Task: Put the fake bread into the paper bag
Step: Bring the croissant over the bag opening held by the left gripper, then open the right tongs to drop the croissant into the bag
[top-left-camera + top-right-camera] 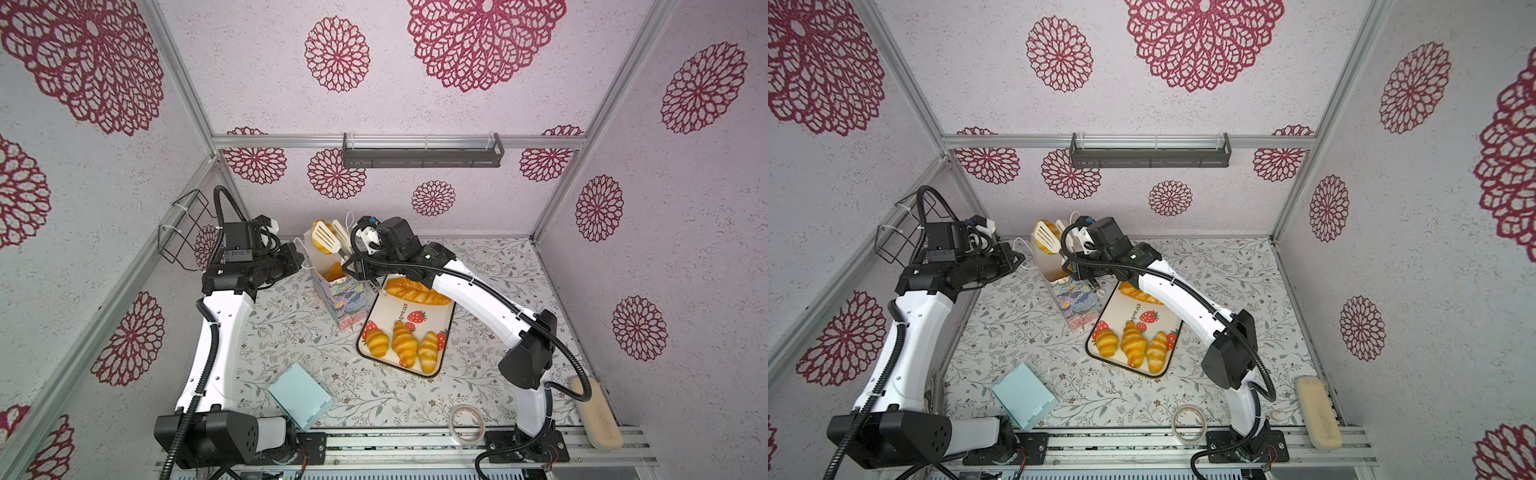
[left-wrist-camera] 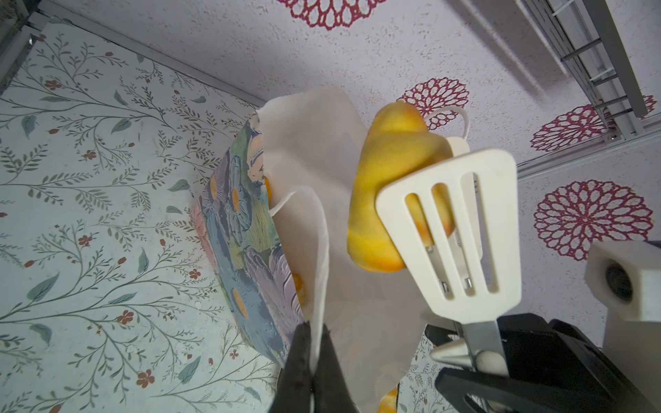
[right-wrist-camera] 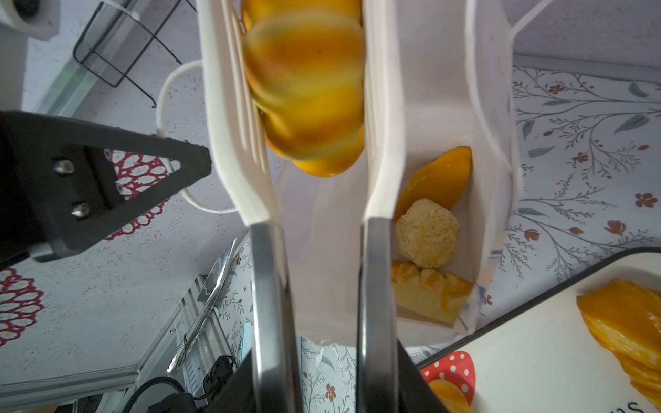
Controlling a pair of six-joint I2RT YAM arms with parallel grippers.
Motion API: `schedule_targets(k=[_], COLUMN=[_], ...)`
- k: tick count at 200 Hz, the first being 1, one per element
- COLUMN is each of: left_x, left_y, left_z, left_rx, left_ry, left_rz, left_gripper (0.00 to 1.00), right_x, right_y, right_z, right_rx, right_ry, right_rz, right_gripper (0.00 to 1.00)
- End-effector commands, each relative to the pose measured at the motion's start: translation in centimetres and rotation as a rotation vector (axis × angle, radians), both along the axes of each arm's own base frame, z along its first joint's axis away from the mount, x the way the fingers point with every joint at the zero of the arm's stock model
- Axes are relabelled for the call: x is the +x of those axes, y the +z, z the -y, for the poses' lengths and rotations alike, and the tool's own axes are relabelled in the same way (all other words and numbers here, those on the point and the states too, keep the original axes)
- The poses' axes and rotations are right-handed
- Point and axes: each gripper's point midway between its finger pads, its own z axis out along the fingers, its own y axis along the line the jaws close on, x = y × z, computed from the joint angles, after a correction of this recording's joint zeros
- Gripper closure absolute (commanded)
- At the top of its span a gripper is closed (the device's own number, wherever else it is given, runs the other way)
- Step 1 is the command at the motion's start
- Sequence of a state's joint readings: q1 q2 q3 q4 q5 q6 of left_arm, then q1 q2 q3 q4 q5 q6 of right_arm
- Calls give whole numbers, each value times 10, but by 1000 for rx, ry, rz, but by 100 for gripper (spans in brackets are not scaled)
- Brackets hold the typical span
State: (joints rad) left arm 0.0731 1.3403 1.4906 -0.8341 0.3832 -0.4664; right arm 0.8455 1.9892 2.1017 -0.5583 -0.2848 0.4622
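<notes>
The paper bag stands upright left of a strawberry tray. My left gripper is shut on the bag's white handle and holds the mouth apart. My right gripper is shut on white slotted tongs. The tongs clamp a glossy golden piece of fake bread just above the bag's mouth. Several pieces lie inside the bag. On the tray rest three croissants and a long loaf.
A light blue box sits front left, a tape roll front centre, a beige block front right. A wire basket hangs on the left wall and a dark shelf on the back wall.
</notes>
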Motion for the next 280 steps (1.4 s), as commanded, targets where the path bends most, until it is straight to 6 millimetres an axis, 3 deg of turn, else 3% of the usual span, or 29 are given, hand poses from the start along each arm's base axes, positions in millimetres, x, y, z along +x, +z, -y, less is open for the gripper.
schedule_targets(k=[1, 94, 179, 280], left_x=[-4, -5, -5, -5], left_y=[8, 10, 9, 9], left_z=[-4, -5, -6, -5], left_rx=[10, 8, 7, 1], left_ry=[9, 12, 14, 11], left_rz=[32, 40, 37, 36], left_gripper=[100, 100, 100, 100], right_x=[-1, 25, 30, 31], right_y=[41, 41, 42, 43], right_z=[2, 17, 22, 23], right_rx=[18, -9, -8, -11], right_ry=[16, -46, -58, -50], right_rz=[77, 50, 53, 63], right_gripper=[58, 57, 54, 42])
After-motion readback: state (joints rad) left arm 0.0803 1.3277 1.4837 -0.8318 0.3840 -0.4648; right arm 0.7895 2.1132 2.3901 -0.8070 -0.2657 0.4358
